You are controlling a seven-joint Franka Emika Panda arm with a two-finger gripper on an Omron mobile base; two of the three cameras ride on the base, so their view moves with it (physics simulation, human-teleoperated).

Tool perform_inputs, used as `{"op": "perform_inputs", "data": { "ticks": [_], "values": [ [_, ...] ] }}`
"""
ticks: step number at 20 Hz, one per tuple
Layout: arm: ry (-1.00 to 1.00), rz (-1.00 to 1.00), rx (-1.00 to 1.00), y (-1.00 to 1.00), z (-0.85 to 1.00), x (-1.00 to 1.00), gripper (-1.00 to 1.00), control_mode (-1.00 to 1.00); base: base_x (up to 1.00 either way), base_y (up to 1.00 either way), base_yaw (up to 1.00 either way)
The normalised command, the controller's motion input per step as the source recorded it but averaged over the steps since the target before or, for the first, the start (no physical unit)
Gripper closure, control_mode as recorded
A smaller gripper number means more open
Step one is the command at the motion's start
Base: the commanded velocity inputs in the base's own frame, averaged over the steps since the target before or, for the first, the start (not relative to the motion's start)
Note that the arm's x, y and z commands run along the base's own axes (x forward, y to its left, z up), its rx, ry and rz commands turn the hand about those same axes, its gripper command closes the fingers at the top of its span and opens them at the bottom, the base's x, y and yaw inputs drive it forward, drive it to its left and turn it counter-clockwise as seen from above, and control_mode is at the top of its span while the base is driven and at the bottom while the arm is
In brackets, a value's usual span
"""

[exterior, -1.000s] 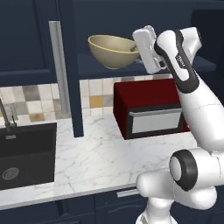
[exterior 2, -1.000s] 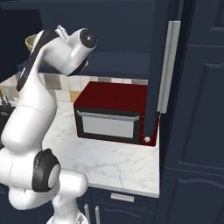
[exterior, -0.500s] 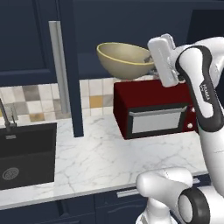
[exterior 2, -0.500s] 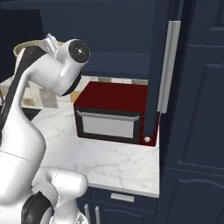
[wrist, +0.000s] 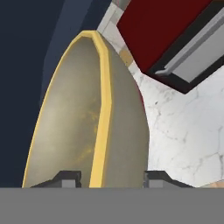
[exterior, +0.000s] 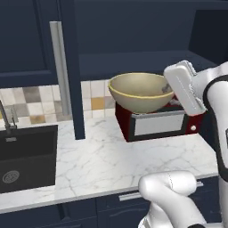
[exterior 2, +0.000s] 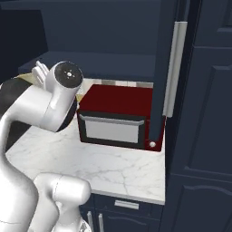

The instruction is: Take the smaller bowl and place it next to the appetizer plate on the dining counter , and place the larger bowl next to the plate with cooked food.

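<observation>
My gripper (exterior: 169,90) is shut on the right rim of the larger bowl (exterior: 140,91). The bowl is deep and beige with a yellowish rim, and it hangs upright in the air in front of the red oven's top. In the hand view the larger bowl (wrist: 83,118) stands edge-on, with its rim running down between the two fingertips of my gripper (wrist: 109,177). The smaller bowl, the appetizer plate, the plate with cooked food and the dining counter are out of view.
A red countertop oven (exterior: 160,122) (exterior 2: 120,118) sits on the white marble worktop (exterior: 98,164) just behind and below the bowl. A dark sink (exterior: 26,156) lies at the left. An open navy cabinet door with a steel handle (exterior: 60,67) hangs left of the bowl. A tall navy cabinet (exterior 2: 204,113) stands at the right.
The bowl has come down and to the right from shelf height to just above the red oven, still held by my gripper. The arm has swung right with it.
</observation>
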Motion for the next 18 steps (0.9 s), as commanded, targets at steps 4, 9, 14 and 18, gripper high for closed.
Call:
{"op": "perform_inputs", "data": {
  "ticks": [4, 9, 14, 18],
  "values": [
    [-0.08, 0.00, 0.00, 0.00, -1.00, -0.66, 1.00, -1.00, 0.00, 0.00, 0.00],
    [0.00, 0.00, 0.01, 0.00, -0.62, -0.08, 1.00, -1.00, 0.00, 0.00, 0.00],
    [0.00, 0.00, 0.00, 0.00, 0.00, 0.00, 1.00, 1.00, -0.81, 0.22, 0.23],
    [0.00, 0.00, 0.00, 0.00, 0.00, 0.00, 1.00, 1.00, -0.73, 0.72, 0.81]
  ]
}}
